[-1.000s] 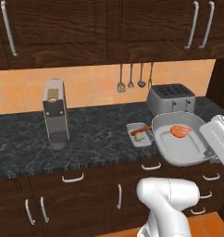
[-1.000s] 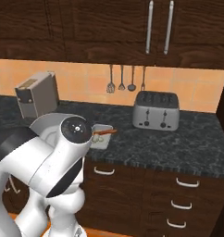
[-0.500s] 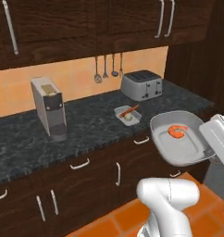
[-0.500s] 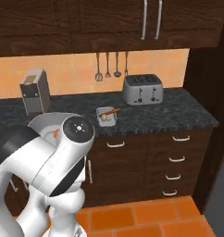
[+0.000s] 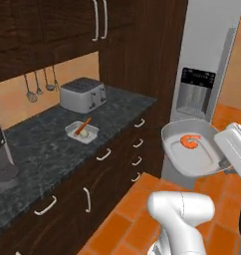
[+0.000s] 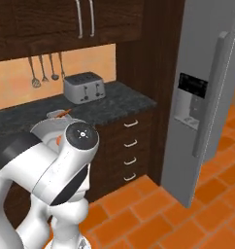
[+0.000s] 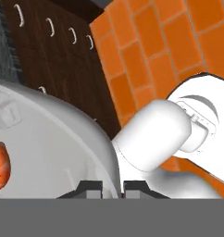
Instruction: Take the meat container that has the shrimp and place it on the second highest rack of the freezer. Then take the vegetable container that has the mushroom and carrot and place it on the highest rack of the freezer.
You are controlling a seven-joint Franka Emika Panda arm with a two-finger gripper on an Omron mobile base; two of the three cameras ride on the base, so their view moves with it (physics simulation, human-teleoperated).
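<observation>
two containers (image 5: 191, 154) (image 5: 81, 132) – one with one shrimp (image 5: 190, 142), the other on the bench (image 5: 38, 149) with one carrot (image 5: 84, 125) and one mushroom (image 5: 83, 133). one toaster (image 5: 81, 94), four hanging utensils (image 5: 41, 84), one freezer (image 6: 207, 97) – one bar handle (image 6: 210, 92), four drawer handles (image 6: 130, 151).

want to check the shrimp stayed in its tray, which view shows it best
The left base view: the whole shrimp lies curled in the meat container, which the gripper holds by its rim. The hand view catches just an orange sliver at its left edge.
</observation>
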